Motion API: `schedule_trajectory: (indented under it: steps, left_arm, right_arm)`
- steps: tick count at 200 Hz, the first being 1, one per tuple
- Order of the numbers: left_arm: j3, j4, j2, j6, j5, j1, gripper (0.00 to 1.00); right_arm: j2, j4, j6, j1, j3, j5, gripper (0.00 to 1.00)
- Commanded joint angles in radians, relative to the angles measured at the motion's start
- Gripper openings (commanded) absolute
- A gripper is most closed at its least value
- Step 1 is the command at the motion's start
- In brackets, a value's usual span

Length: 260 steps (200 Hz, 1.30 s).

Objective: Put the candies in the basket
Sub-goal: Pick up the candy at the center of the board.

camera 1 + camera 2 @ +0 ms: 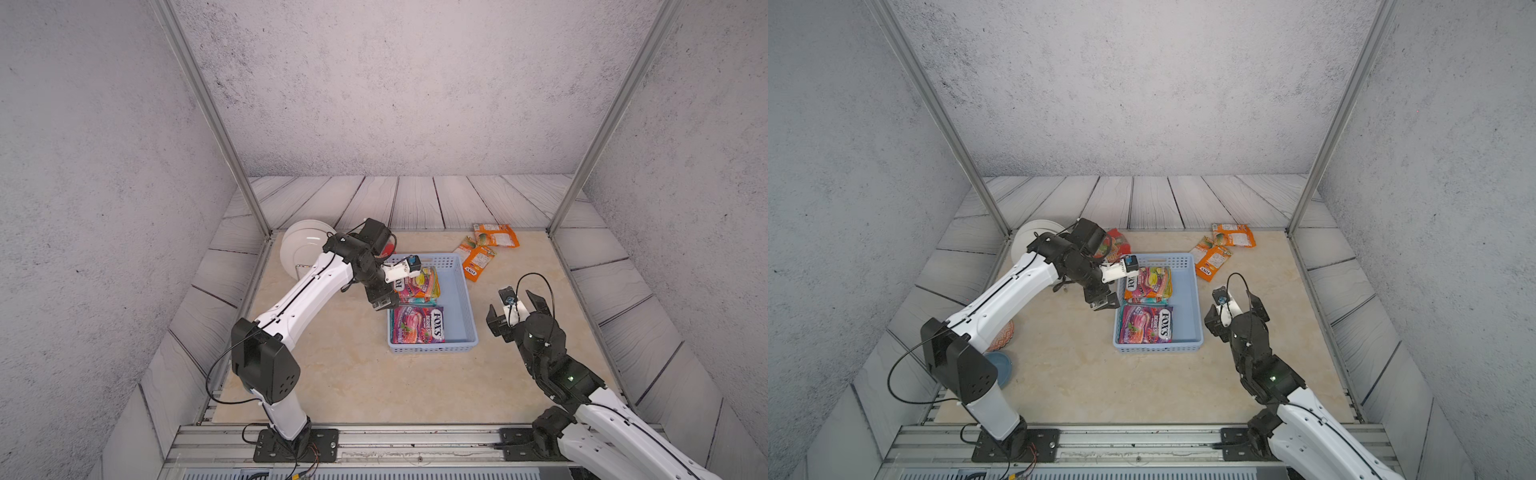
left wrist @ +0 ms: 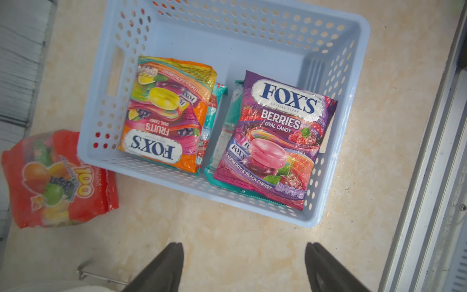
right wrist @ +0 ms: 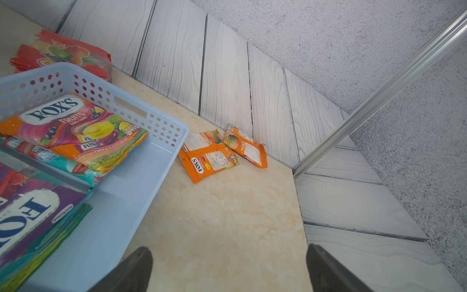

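- Beige marbled bench, carrying all items listed.
- White-and-black left arm, stretched from the near edge toward the basket's left wall. Its left gripper hung over bare bench just beside that wall, fingers spread, nothing between them.
- White-and-black right arm, rising from the near right corner. Its right gripper hung over the bench to the right of the basket and apart from it, fingers spread wide and empty.
- Pale blue perforated basket, mid-bench, with the right half of its floor bare.
- White plate, set on edge at the far left corner.
- Patterned bowl and blue bowl, at the left edge, both partly hidden behind the left arm.
- Red bag of candies, flat on the bench just outside the basket's far left corner.
- Purple bag, marked FOX'S BERRIES, lying face up at the basket's near end.
- Orange-and-pink fruits bag, marked FOX'S FRUITS, lying at the basket's far end.
- Teal bags, lying under both of the above with only their edges showing.
- Orange bags, at least two, overlapping on the bench near the far right corner, outside the basket.
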Motion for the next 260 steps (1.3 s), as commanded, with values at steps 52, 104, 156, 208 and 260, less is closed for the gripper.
schedule_trajectory:
  steps: [52,104,156,208,260]
  left_arm:
    - [-0.187,0.134,-0.238,-0.16,0.076,0.138,0.95]
    - [-0.297,0.23,-0.344,-0.25,0.097,0.215,0.98]
    - [-0.375,0.37,-0.42,-0.458,0.062,0.288,0.98]
    - [-0.458,0.428,-0.481,-0.455,0.138,0.373,0.98]
    - [-0.52,0.496,-0.497,-0.554,0.089,0.42,0.98]
  right_arm:
    - [0.23,-0.187,0.25,-0.031,0.29,0.057,0.99]
    - [0.449,-0.306,0.402,-0.061,0.521,-0.014,0.99]
    - [0.598,-0.39,0.562,-0.156,0.663,-0.131,0.99]
    - [0.744,-0.424,0.702,-0.263,0.774,-0.258,0.99]
    - [0.914,-0.458,0.792,-0.322,0.9,-0.33,0.96]
